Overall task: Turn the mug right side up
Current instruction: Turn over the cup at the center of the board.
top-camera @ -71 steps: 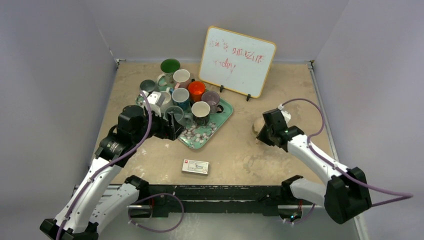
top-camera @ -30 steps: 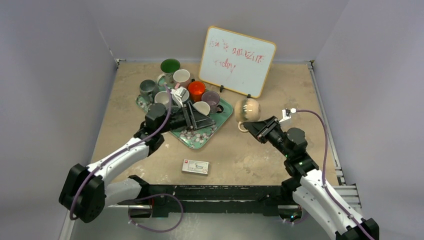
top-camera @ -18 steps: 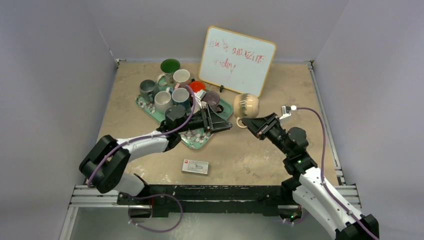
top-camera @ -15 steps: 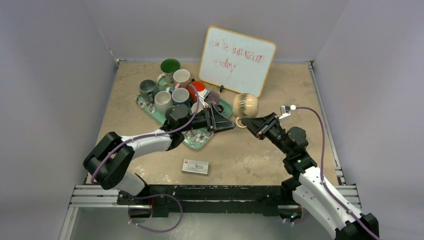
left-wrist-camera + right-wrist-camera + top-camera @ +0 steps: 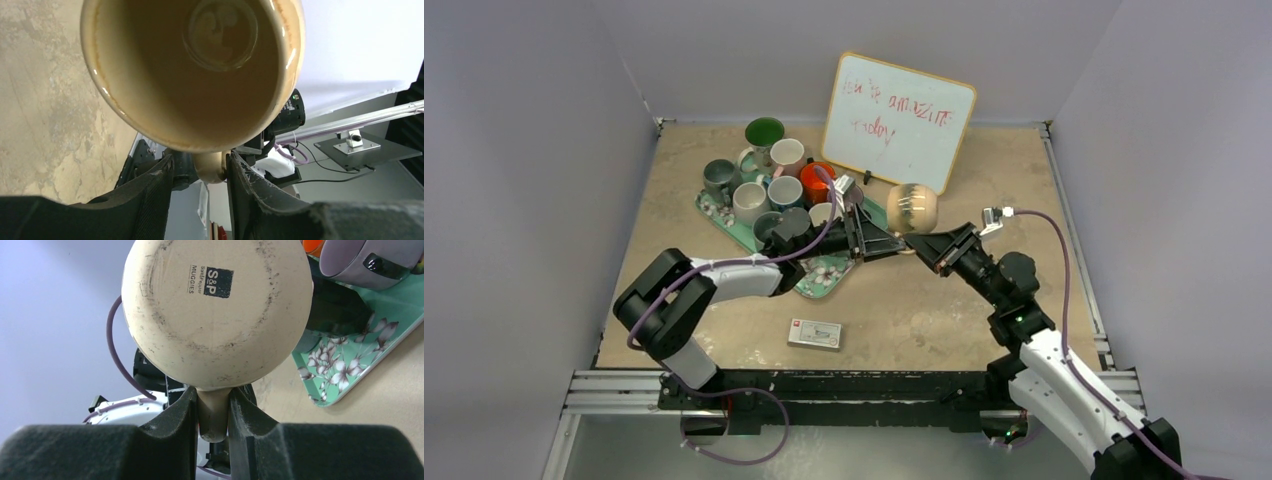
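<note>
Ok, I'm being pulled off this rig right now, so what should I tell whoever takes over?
The right gripper is shut on the handle and holds the mug in the air near the right end of the tray.
The left gripper is open. Its fingers sit either side of the same handle, with a gap showing on one side.
The mug lies sideways, mouth toward the left wrist camera and base toward the right one.
Done: the mug is off the table.
Left: turn it mouth up and set it down upright.
</note>
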Controlling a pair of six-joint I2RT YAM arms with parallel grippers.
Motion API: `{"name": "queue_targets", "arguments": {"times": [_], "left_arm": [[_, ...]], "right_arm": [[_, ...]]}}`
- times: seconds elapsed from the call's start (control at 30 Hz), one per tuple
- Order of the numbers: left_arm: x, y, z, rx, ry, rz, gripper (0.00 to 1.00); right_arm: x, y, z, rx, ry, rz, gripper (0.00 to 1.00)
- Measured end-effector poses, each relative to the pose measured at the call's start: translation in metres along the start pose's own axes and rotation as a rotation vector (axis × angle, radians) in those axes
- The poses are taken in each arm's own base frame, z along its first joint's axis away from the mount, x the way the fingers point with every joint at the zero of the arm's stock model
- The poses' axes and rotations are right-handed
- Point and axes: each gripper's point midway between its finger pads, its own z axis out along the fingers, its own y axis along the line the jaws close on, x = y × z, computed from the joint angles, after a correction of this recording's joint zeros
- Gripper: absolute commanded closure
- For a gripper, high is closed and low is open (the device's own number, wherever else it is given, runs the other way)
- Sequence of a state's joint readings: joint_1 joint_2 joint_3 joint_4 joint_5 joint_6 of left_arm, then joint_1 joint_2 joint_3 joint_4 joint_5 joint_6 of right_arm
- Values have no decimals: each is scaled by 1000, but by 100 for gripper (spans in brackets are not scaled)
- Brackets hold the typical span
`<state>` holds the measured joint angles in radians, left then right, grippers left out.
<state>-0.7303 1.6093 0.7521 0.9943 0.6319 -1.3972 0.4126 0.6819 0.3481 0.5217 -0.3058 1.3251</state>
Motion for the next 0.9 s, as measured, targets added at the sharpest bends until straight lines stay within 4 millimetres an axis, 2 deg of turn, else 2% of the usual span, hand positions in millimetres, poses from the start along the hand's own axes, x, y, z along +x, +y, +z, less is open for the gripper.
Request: {"name": "queue_targets", "arguments": {"times": [0.2, 0.33, 0.57, 0.8, 0.9], "left_arm": [[0, -4, 7, 37, 10, -17, 61], [-1, -6, 9, 63, 19, -35, 67], [5, -11, 14, 135, 49, -86, 100], [8, -9, 11, 150, 49, -89, 100], [14, -1, 9, 130, 50, -89, 100]], "right_arm": [[0, 0, 4, -6, 6, 2, 100], [-1, 1, 6, -17, 4, 2, 100], [-2, 2, 8, -37, 2, -4, 100], [2, -2, 3, -49, 9, -10, 100], [6, -10, 1, -38, 21, -10, 90]]}}
